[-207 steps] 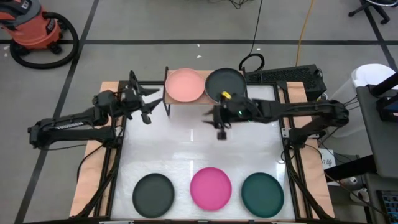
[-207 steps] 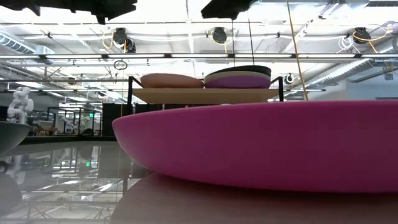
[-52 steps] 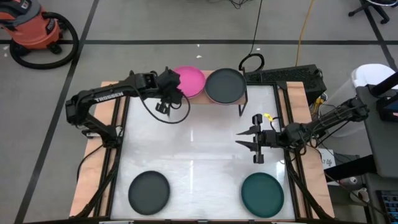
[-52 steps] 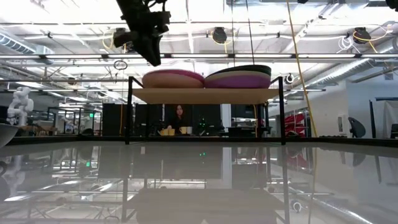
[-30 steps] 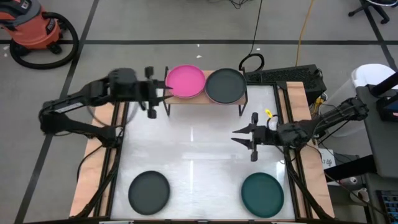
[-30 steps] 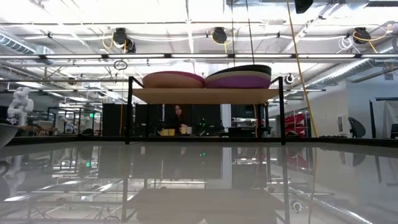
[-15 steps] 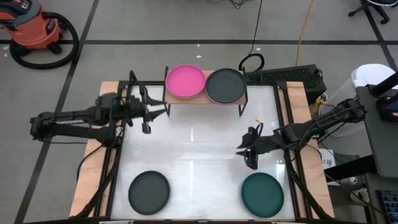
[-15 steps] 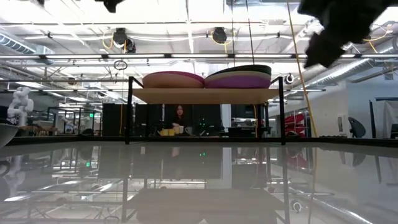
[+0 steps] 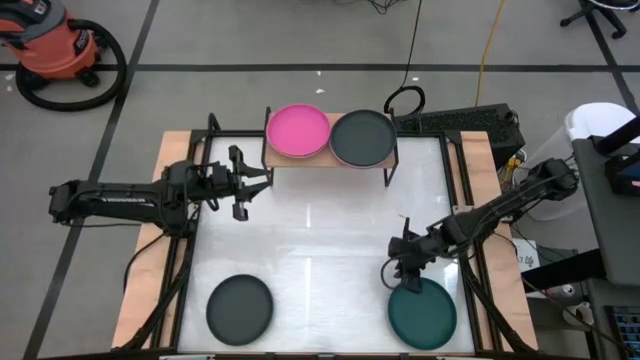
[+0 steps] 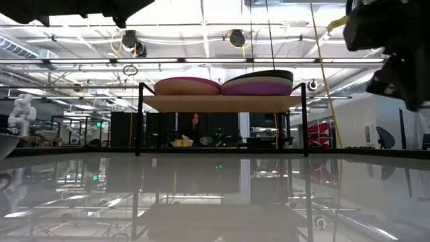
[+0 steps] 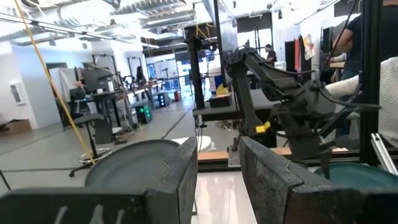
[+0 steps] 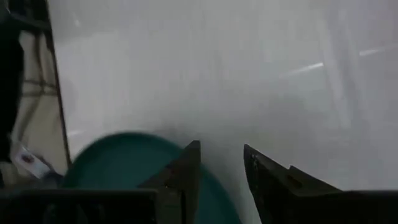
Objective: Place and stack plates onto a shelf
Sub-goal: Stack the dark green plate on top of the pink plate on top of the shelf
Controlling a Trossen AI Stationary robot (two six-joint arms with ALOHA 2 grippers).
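The shelf [image 9: 329, 160] stands at the far edge of your surface [image 9: 320, 240]. On it you see a hot pink plate [image 9: 297, 131] topping the left stack and a dark grey plate [image 9: 362, 138] topping the right. Your right pincer [image 9: 398, 273], fingers parted and grasping nothing, hangs just over the far rim of the dark teal plate [image 9: 422, 312]. Your left pincer [image 9: 249, 188], likewise parted and empty, waits near the shelf's left leg. A black plate [image 9: 240, 308] lies at the near left.
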